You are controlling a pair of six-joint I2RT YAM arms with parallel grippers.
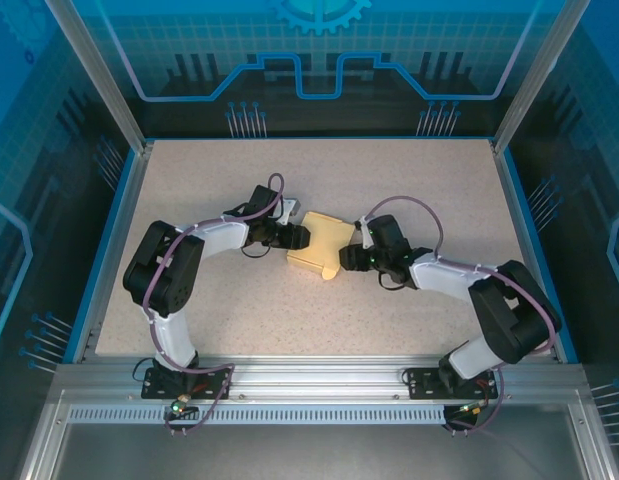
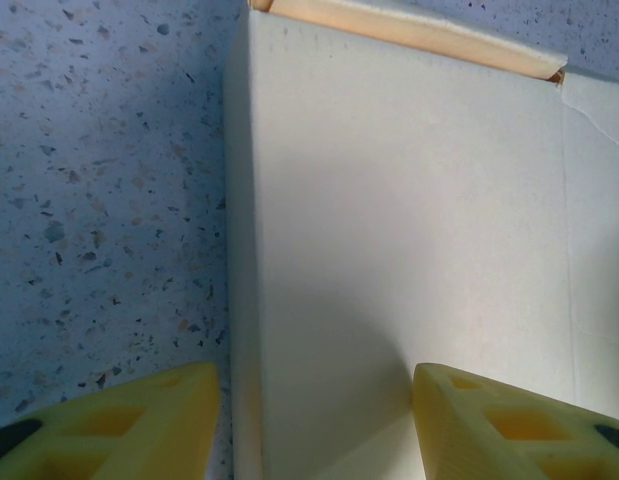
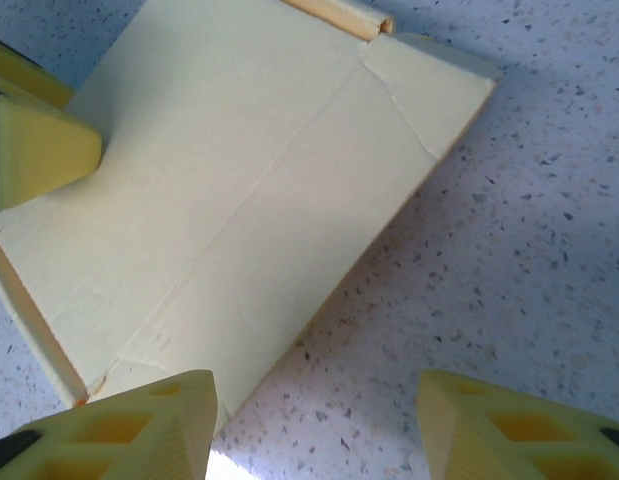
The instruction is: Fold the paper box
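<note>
The paper box (image 1: 321, 243) is a pale yellow, partly folded cardboard piece lying at the middle of the table, with a crease along its top face (image 3: 239, 180). My left gripper (image 1: 301, 237) is at its left end, jaws apart astride the box's edge (image 2: 317, 420). One left fingertip (image 3: 49, 150) rests on the top face (image 2: 409, 200); the other lies just off the edge over the table. My right gripper (image 1: 351, 258) is at the box's right side and open (image 3: 317, 420). Bare table lies between its fingers, and the box's corner is beside its left finger.
The speckled table (image 1: 429, 190) is bordered by a blue rim and aluminium frame posts (image 1: 109, 90). Both arms reach in from the near edge and bend toward the centre. Open tabletop lies beyond the box and toward both sides.
</note>
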